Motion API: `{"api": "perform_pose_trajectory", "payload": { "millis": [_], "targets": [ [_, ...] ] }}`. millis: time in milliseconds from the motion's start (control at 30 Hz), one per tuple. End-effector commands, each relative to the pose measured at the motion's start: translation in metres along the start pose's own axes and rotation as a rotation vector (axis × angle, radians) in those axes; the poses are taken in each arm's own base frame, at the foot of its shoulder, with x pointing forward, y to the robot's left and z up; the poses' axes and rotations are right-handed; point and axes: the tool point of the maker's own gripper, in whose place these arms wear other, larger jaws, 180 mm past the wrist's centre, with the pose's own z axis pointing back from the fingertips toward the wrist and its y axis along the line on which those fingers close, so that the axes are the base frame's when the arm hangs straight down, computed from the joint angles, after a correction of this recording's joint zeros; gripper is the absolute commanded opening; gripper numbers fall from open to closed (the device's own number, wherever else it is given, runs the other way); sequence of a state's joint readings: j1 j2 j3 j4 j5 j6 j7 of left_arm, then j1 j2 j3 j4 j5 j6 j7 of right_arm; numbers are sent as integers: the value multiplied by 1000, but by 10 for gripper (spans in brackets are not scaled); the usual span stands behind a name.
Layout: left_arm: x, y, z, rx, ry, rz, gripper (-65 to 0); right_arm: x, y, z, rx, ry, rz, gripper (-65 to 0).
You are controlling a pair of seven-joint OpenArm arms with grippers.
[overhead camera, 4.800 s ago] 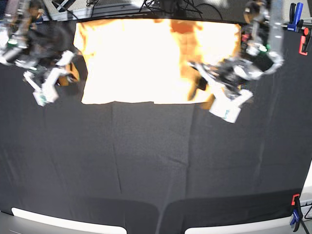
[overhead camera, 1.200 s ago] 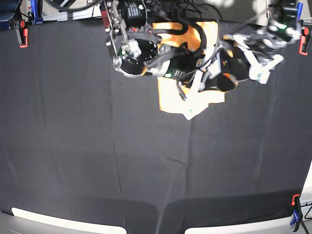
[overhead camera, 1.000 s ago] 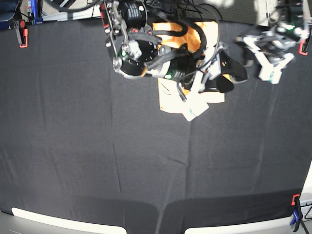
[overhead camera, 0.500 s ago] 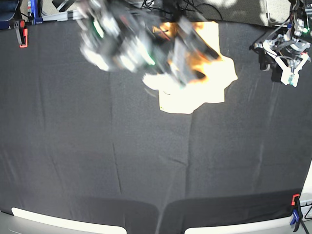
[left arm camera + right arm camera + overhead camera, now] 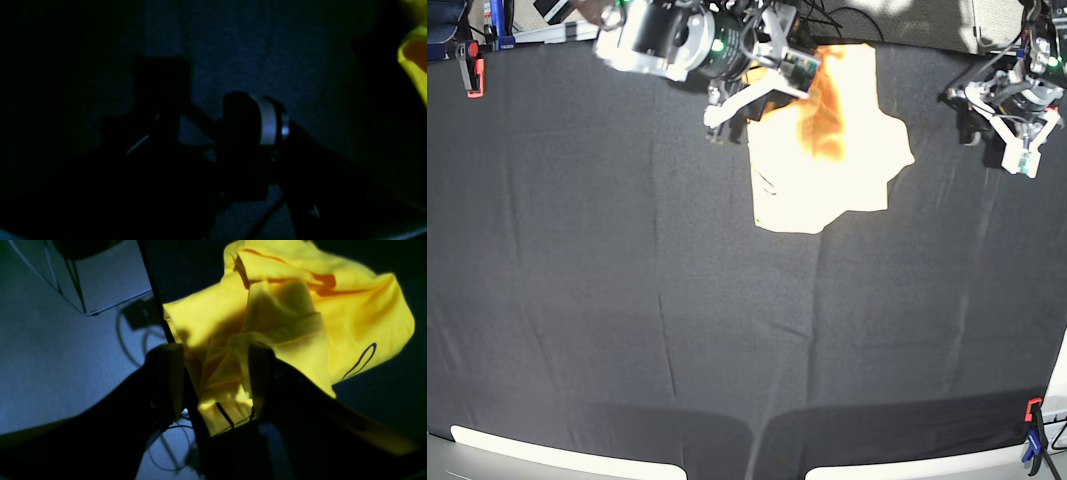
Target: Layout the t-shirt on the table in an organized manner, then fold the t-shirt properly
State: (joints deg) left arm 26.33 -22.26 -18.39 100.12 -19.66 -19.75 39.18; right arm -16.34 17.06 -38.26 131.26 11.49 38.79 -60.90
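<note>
The t-shirt [image 5: 827,150] lies as a small folded pale orange-yellow bundle on the table [image 5: 627,300], near the far edge. Its upper left part is bunched and creased. My right gripper [image 5: 757,90] hovers at the bundle's upper left corner. In the right wrist view the right gripper [image 5: 213,376] is open, and the rumpled t-shirt [image 5: 350,313] shows behind the gap with nothing pinched. My left gripper [image 5: 992,140] hangs open over bare black cloth to the right of the shirt. The left wrist view is very dark: the left gripper [image 5: 200,113] is empty, and a sliver of t-shirt [image 5: 415,63] shows at the right edge.
Red-and-blue clamps [image 5: 467,62] [image 5: 1033,432] grip the table's far left and near right edges. Cables [image 5: 827,15] crowd the far edge behind the shirt. A thin dark loop [image 5: 767,182] lies on the shirt's left side. White strips [image 5: 557,455] line the front edge.
My right arm has pulled back up and to the left off the shirt, leaving the folded bundle uncovered. Earlier the left arm moved right, away from the shirt, then stopped.
</note>
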Motion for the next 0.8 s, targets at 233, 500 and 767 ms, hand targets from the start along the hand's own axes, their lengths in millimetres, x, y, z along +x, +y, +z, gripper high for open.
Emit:
{"api": "perform_pose_trajectory", "payload": {
  "millis": [233, 500, 767],
  "targets": [
    [9, 4, 3, 6, -30, -12, -367, -13, -11, -11, -14, 40, 25, -355],
    [10, 4, 3, 6, -31, -12, -367, -24, -26, -12, -60, 82, 58, -405],
    [10, 4, 3, 6, -35, -11, -367, -38, -43, -6, -145, 133, 130, -405]
  ]
}}
